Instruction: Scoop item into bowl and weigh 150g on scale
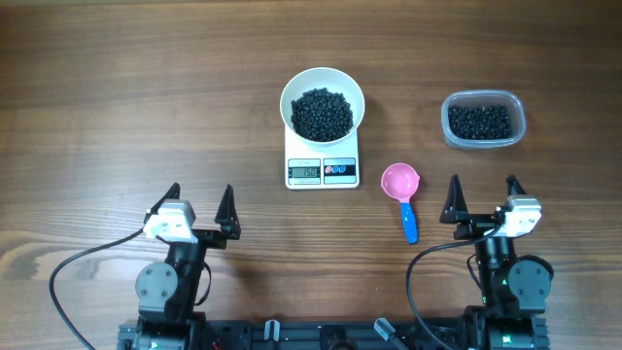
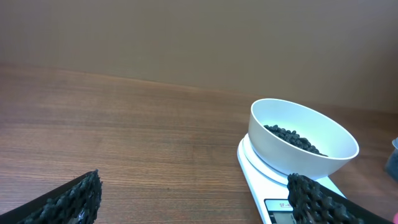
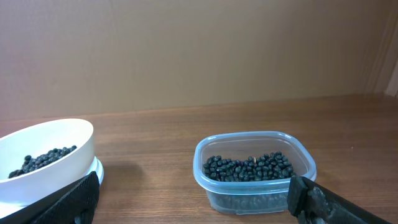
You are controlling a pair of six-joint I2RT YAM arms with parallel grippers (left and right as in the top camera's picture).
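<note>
Counter (image 1: 117,97): bare brown wood, which carried everything below.
Left hand (image 1: 200,194): stood at the near left edge with its fingers spread wide apart, gripping nothing and touching nothing.
Right hand (image 1: 483,190): stood at the near right edge, likewise spread wide and holding nothing, just right of the scoop's handle.
Scale (image 1: 322,171): sat mid-counter between the two hands and farther back; its display faced the robot, the digits too small to read.
Bowl (image 1: 323,78): rested upright on the scale's platform.
Tub (image 1: 484,144): clear plastic, sat well to the right of the bowl.
Scoop (image 1: 401,185): pink cup and blue handle, lay flat on the counter just right of the scale.
Item (image 1: 323,114): black pellets heaped in the bowl; more lay in the tub.
</note>
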